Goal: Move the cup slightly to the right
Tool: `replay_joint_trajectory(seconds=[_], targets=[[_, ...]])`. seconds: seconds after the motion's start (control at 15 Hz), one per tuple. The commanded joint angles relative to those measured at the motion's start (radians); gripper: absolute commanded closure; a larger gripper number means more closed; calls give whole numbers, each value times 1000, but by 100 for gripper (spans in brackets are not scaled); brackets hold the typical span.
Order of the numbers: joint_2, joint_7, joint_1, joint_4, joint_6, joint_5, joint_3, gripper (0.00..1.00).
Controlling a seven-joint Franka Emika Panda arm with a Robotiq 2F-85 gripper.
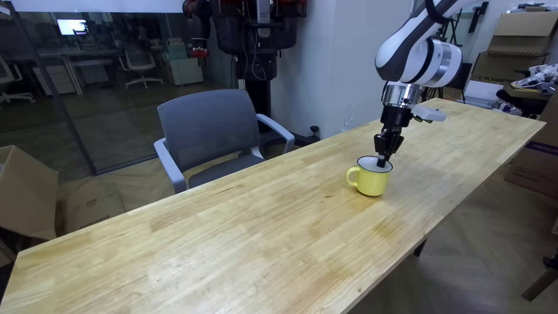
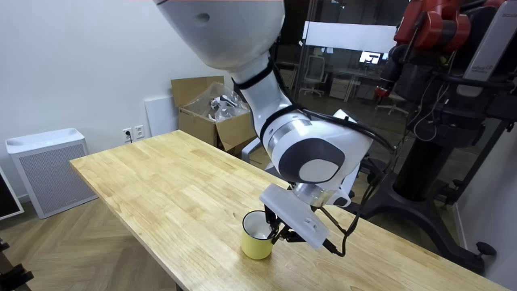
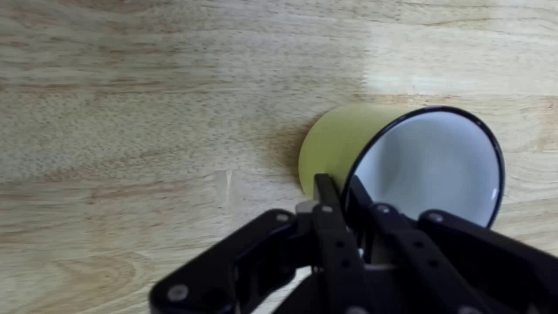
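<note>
The cup, a small yellow mug with a white inside and a dark rim edge, stands upright on the wooden table in both exterior views. Its handle points away from the gripper and is not visible in the wrist view. My gripper comes down at the cup's rim, also in an exterior view. In the wrist view, the gripper is shut on the cup's wall: one finger is inside the cup, one outside, with the rim between them. The cup's base appears to touch the table.
The long wooden table carries the cup; its edge runs near the cup. A grey office chair stands at the table's far side. Cardboard boxes and a dark red-and-black robot stand beyond the table.
</note>
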Motion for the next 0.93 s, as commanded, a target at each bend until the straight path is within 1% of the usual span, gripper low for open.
replay_joint_trajectory(seconds=[0.0,0.2,0.27,0.33,0.4,0.6,0.87], targets=[[11,45,-8,46,-42,24,3,97],[12,55,-7,51,-47,30,3,97],[11,58,-5,52,-48,28,2,64],[8,62,-4,50,-49,27,1,63],[5,64,-2,49,-53,26,0,57],[-24,76,12,22,-31,19,-3,37],[-100,92,36,-47,-7,17,-3,9]])
